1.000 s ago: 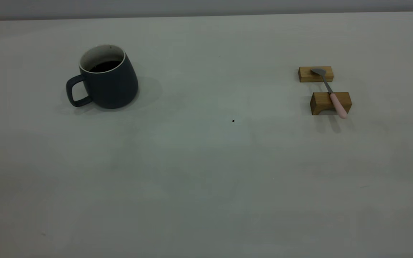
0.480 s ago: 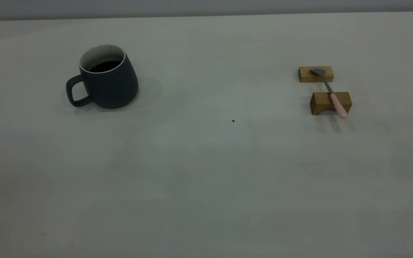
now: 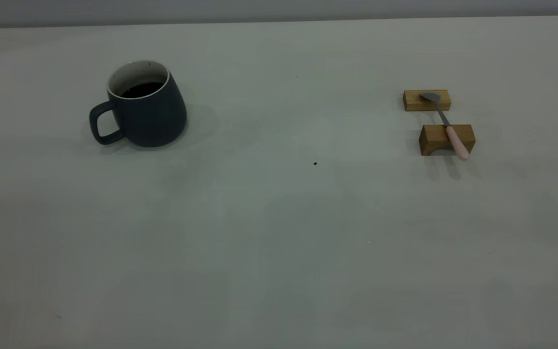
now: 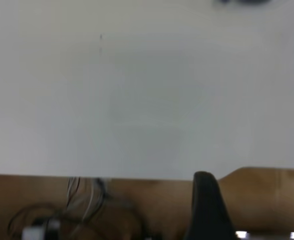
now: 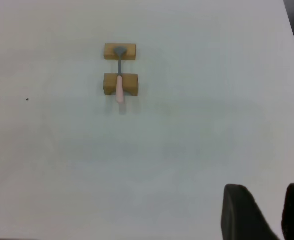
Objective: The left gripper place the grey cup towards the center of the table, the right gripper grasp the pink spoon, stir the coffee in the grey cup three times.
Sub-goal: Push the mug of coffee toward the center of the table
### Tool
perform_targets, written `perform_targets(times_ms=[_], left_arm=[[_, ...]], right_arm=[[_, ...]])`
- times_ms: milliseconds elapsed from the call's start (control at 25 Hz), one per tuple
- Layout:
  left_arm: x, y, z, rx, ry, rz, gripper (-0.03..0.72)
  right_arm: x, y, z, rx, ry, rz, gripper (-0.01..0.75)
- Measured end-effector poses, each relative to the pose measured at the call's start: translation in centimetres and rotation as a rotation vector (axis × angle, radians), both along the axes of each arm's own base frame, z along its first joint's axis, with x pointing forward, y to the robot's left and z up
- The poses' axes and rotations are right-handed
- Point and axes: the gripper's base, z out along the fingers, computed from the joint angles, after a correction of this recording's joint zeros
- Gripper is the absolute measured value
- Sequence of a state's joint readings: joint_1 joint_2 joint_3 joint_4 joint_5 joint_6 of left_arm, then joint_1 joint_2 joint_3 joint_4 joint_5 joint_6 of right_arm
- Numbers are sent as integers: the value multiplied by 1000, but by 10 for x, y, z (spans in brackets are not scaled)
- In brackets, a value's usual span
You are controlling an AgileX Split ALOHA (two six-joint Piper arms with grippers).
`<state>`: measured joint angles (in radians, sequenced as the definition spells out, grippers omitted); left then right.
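A: Hands first, what's up w/ them?
B: Neither shows in the exterior view. In its own wrist view the right hand is released, fingers apart w/ nothing between them, over bare surface, well apart from the spoon. The left hand is only partly in its wrist view; it's released.

A: And on the surface, front to back?
B: The front half is bare. Approx. mid-frame there's a tiny dark speck. At the frame's right sits an arched wooden block, w/ a flat wooden block just behind it.

A: Where's the pink spoon?
B: The pink spoon bridges the two: metal bowl on the flat block, pink handle across the arched one, its end poking past the front.

A: Cup?
B: The grey cup is upper left of frame, upright, handle toward the left edge, well apart from the blocks. The coffee is dark inside. Nothing is touching it.
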<state>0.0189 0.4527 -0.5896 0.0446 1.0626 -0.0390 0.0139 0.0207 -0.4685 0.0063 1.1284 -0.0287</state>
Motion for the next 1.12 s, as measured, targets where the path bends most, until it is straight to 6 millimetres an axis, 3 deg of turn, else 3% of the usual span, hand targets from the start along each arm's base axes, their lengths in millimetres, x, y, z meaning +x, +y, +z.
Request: perform_targets(times_ms=[120,160,200,360,720,1120], left_arm=[[36,2,-7,23,87,-3,550],[59,4,-16,43,138,-9,550],[59,4,-16,43,138,-9,550],[98,7,-34,73,188,-30,550],[198,14,-71,197,243,-151,542],[327,15,-128,383,357,-585,530]], right_arm=[[0,0,0,0,0,0,241],[0,0,0,0,0,0,241],[0,0,0,0,0,0,241],[0,0,0,0,0,0,241],[0,0,0,0,0,0,241],[0,0,0,0,0,0,241]])
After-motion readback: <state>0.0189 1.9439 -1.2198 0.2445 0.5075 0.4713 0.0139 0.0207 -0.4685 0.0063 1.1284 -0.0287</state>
